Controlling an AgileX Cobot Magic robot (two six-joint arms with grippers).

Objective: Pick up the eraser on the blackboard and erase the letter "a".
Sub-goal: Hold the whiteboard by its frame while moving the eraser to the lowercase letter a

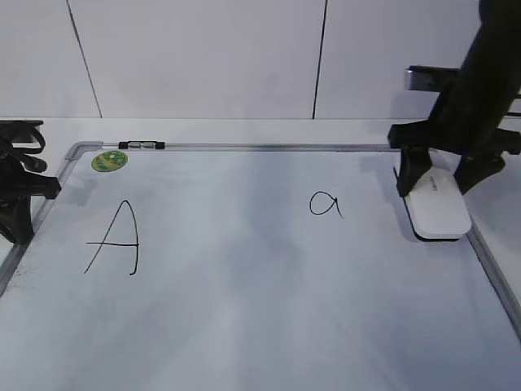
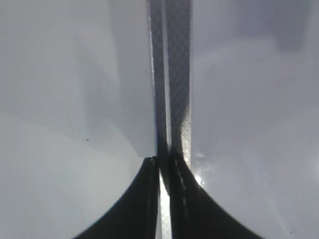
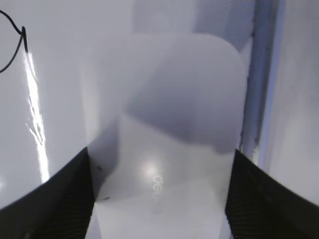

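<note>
The white eraser (image 1: 440, 208) lies on the blackboard (image 1: 244, 318) by its right frame edge. My right gripper (image 1: 437, 186) straddles the eraser's far end, a finger pressed against each long side. In the right wrist view the eraser (image 3: 164, 124) fills the space between the fingers (image 3: 159, 199), with faint grey lettering on top. The small letter "a" (image 1: 324, 204) is to the left of the eraser; part of its stroke shows in the right wrist view (image 3: 15, 50). My left gripper (image 1: 20, 204) is shut and empty over the board's left frame (image 2: 172, 74).
A large capital "A" (image 1: 114, 240) is drawn on the left half of the board. A round green sticker (image 1: 108, 161) and a small black-and-clear marker (image 1: 142, 146) sit at the far left corner. The right frame rail (image 3: 261, 89) runs just beside the eraser.
</note>
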